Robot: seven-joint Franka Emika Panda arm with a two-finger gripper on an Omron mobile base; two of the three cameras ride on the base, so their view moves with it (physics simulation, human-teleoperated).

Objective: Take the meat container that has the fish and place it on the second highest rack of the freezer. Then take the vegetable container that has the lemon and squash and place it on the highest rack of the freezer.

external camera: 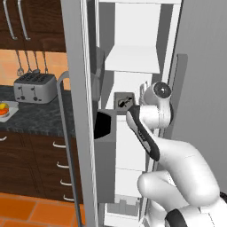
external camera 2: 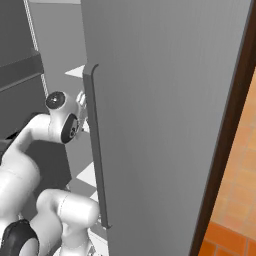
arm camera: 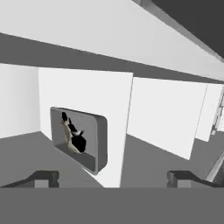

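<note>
The meat container [arm camera: 89, 142], a grey tray holding the small mottled fish [arm camera: 72, 135], rests against a white inner surface of the freezer [external camera: 133, 40]; this view is rolled. My gripper [arm camera: 113, 177] is open just short of the tray, its fingertips [arm camera: 43, 177] spread wide and holding nothing. From the left base, the same tray [external camera: 125, 101] sits one level below a white shelf [external camera: 133, 60], beside my hand. The vegetable container [external camera: 10, 107] with the lemon [external camera: 3, 106] and squash [external camera: 3, 112] stands on the dark counter at far left.
The open grey freezer door with its long handle [external camera: 66, 133] stands left of the arm and carries a door bin [external camera: 105, 146]. Another grey door panel [external camera 2: 165, 125] stands close on the right. A toaster [external camera: 34, 88] sits on the counter.
</note>
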